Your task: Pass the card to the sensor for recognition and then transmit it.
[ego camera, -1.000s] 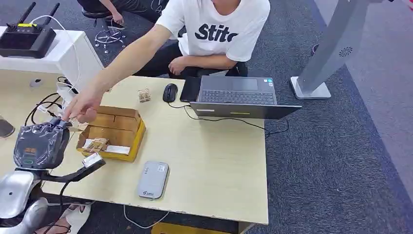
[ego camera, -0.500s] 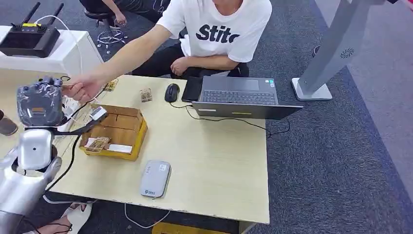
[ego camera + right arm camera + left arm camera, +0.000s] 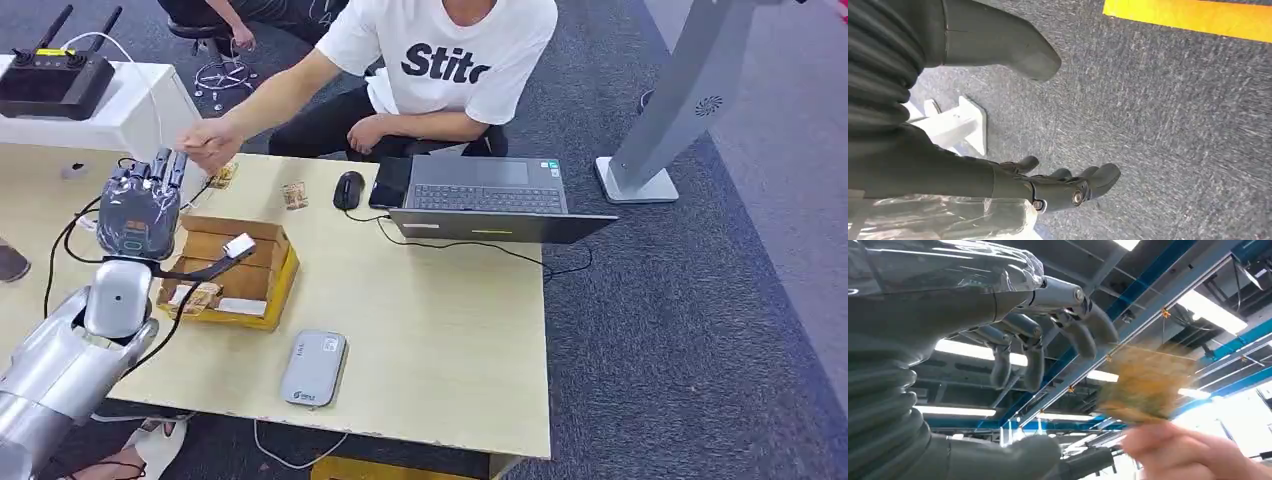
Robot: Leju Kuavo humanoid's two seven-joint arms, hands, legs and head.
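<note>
Head view: left hand [image 3: 140,215] raised above the counter's [image 3: 440,330] far-left corner, fingers spread, holding nothing. A person's hand [image 3: 212,145] just beyond its fingertips pinches the card [image 3: 1147,382], blurred in the left wrist view. Beside the arm lies a cardboard box [image 3: 235,272]; the sensor [image 3: 313,368] sits at the near edge, bare counter to its right. Since the earlier frame, the left hand has swung rightward. Right hand [image 3: 1068,190] hangs above carpet, fingers loosely bent, empty.
</note>
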